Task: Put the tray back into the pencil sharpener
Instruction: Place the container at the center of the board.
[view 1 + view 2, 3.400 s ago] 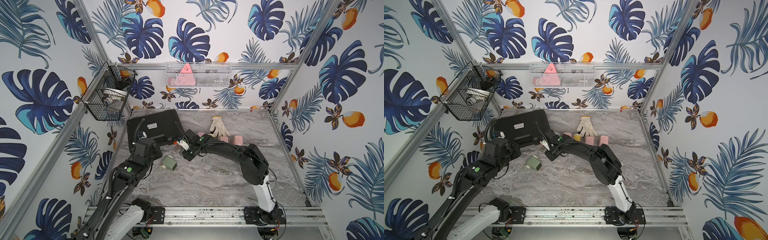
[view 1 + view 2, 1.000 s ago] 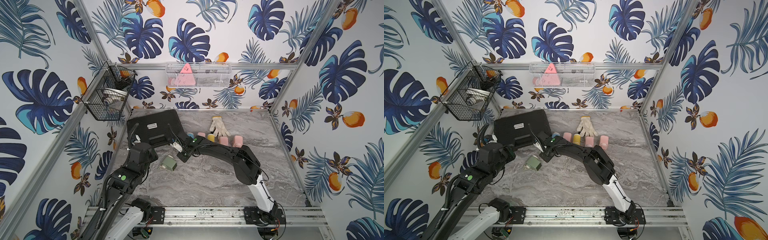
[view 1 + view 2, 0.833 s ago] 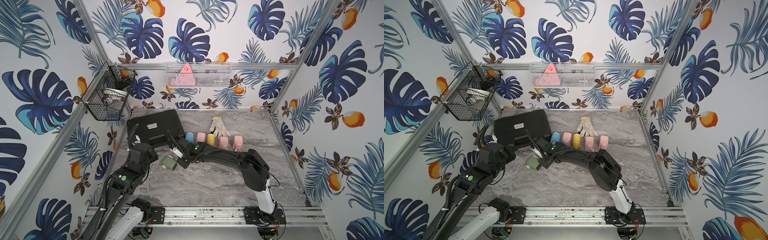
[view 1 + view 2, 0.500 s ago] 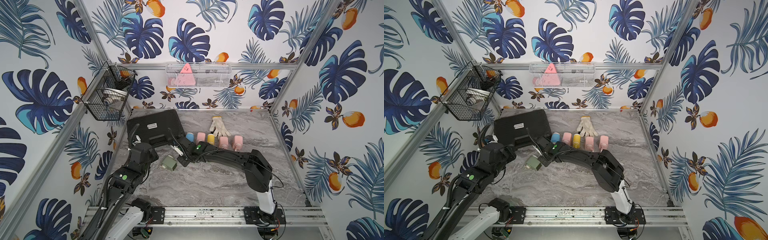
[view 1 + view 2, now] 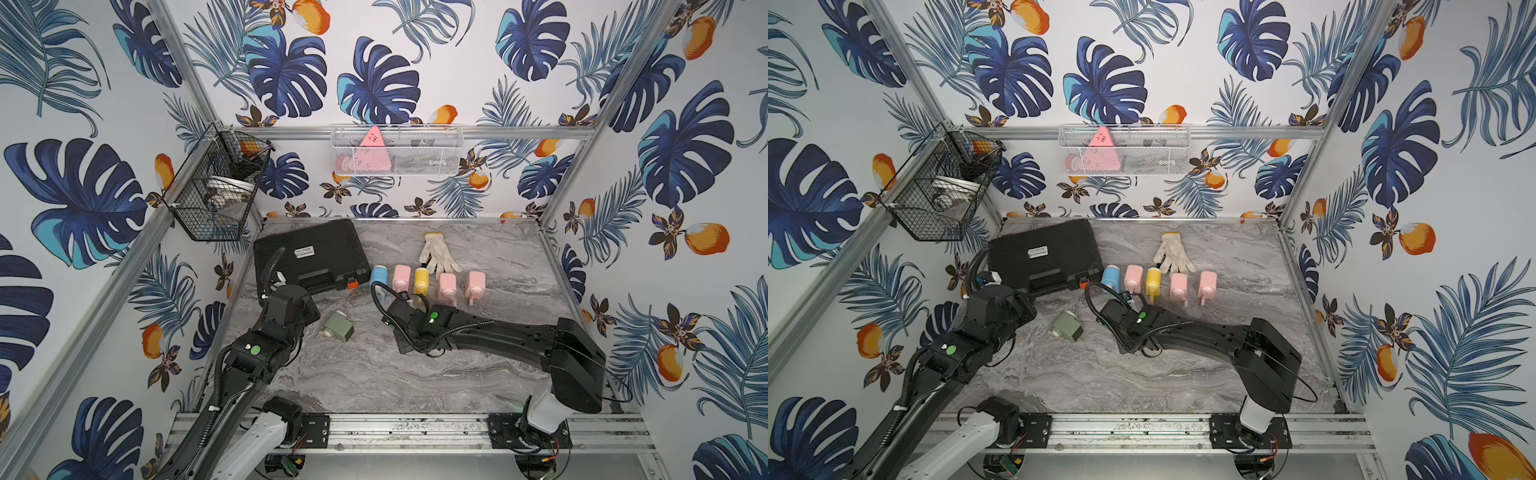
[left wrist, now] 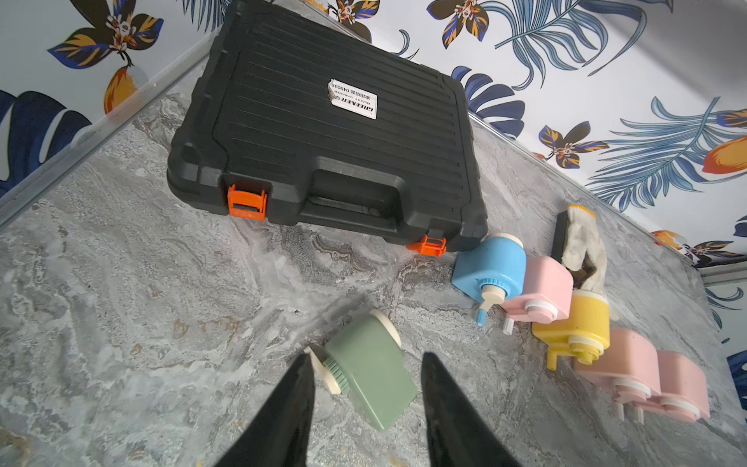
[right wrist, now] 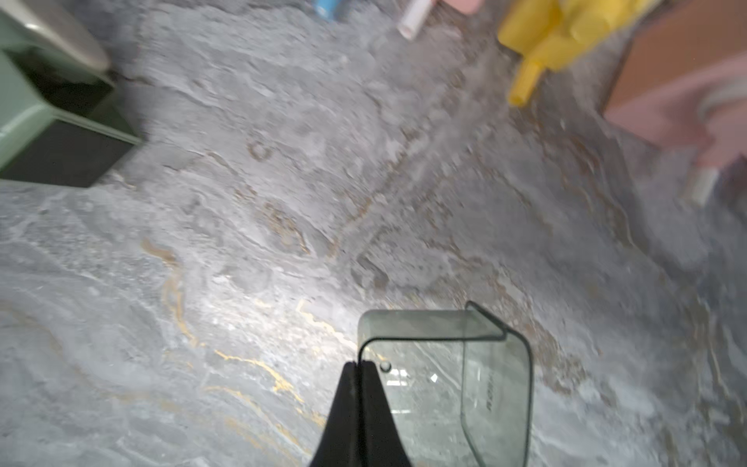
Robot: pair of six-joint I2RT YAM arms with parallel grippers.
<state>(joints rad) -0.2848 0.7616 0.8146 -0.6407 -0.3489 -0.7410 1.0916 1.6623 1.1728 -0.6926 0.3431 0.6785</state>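
Bimanual cell, both top views and both wrist views. A black ribbed plastic case (image 5: 311, 259) with orange latches is taken as the landmark on the grey marble-patterned tabletop (image 5: 415, 374).

A sage-green pencil sharpener with a cream crank (image 5: 338, 328) is shown lying on its side a short way out from the case's latched front edge, apart from it. Its dark rectangular slot (image 7: 60, 153) is seen open and unfilled.

The left gripper (image 6: 368, 360) is held near the case's front edge, on the wall side of the sharpener. Its jaws are parted about halfway and nothing is gripped. In the left wrist view the sharpener (image 6: 370, 380) is framed between the two fingers; contact cannot be determined.

The right gripper (image 7: 358, 370) is closed tight on one thin wall of a transparent grey-tinted plastic tray (image 7: 444, 384). The tray is carried over bare tabletop out from the case's latched front edge, past its corner, well apart from the slot.

Beside that corner a row of blue, pink and yellow sharpeners (image 5: 421, 278) is laid, with a white fabric glove (image 5: 436, 251) behind it.
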